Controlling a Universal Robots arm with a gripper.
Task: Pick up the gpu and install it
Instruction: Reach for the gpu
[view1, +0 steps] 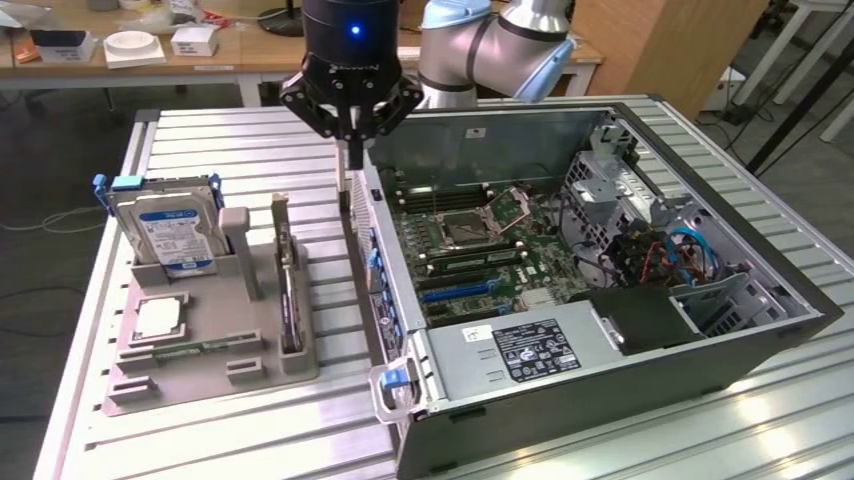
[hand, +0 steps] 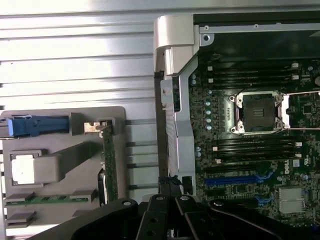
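Silver arm (view1: 514, 45) pointing down, jaws shut over case wall (view1: 378, 260), gpu (view1: 287, 300) in holder (view1: 200, 360)

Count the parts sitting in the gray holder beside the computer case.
4: hard drive upright at the gray holder's far end, CPU chip flat before it, memory stick lying nearest the camera, gpu on edge along the side toward the case. None seems hidden.

Robotics laboratory or workshop. Evidence: industrial robot arm (view1: 497, 42); slatted aluminium table (view1: 227, 150) bearing opened computer case (view1: 601, 410) and grey parts fixture (view1: 187, 372); wooden workbench (view1: 80, 72) with boxes (view1: 194, 40) behind.
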